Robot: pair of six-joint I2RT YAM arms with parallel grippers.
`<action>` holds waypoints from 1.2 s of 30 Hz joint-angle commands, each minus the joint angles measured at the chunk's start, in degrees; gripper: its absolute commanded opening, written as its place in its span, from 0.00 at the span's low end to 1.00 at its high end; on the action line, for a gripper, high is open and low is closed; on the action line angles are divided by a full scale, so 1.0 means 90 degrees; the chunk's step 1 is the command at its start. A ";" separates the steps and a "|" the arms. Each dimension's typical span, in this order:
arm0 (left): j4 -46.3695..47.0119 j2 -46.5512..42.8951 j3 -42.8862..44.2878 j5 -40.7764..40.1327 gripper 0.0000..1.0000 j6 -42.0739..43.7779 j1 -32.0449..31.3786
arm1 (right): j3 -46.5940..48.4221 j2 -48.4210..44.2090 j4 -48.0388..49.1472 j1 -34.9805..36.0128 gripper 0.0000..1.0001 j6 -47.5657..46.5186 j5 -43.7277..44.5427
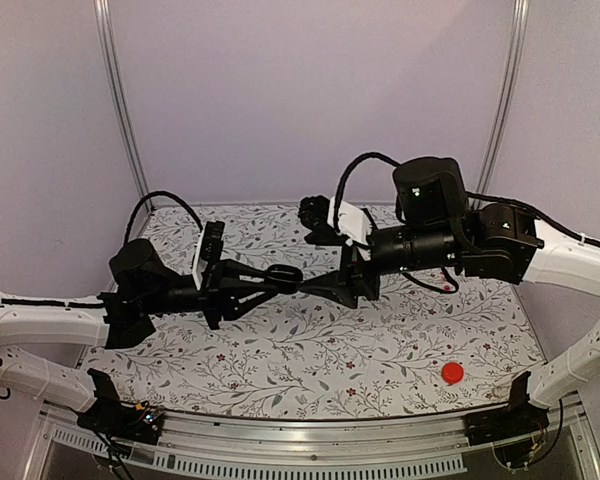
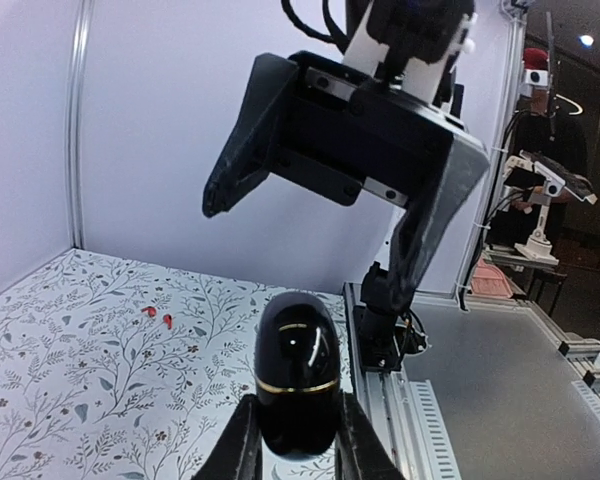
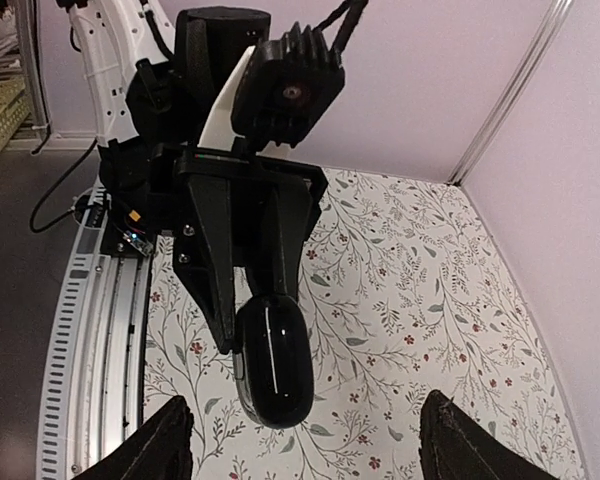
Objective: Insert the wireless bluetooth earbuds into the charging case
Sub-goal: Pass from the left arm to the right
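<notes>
I read the floral-patterned white worktop [image 1: 310,350] first, with both arms reaching in over its centre from the left and right edges. The black two-finger right gripper [image 3: 310,440] stands with its fingers spread wide apart, nothing between them in contact. The black two-finger left gripper [image 2: 298,450] faces it tip to tip and is clamped on one end of the small glossy black rounded charging case [image 2: 298,375], a thin gold seam line circling the shell. I see the case held in the air above the middle of the worktop, its free end at the mouth of the right gripper, touching neither finger. A flat red disc [image 1: 452,373] lies near the near right corner, well apart from both grippers.
</notes>
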 commanded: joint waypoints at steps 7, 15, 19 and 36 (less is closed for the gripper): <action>0.0089 0.0440 0.0320 -0.0251 0.11 -0.0719 0.0055 | -0.0110 0.0661 0.0467 0.1013 0.79 -0.1298 0.3552; 0.0077 0.0557 0.0390 -0.0277 0.11 -0.0914 0.0054 | -0.0080 0.1019 0.0666 0.1182 0.73 -0.1699 0.4400; 0.0093 0.0565 0.0382 -0.0336 0.11 -0.0998 0.0054 | -0.0192 0.1156 0.0746 0.1322 0.70 -0.1927 0.4681; -0.0195 0.0762 0.0541 -0.0534 0.11 -0.1197 0.0078 | -0.0153 0.1314 0.0845 0.1413 0.48 -0.1977 0.4915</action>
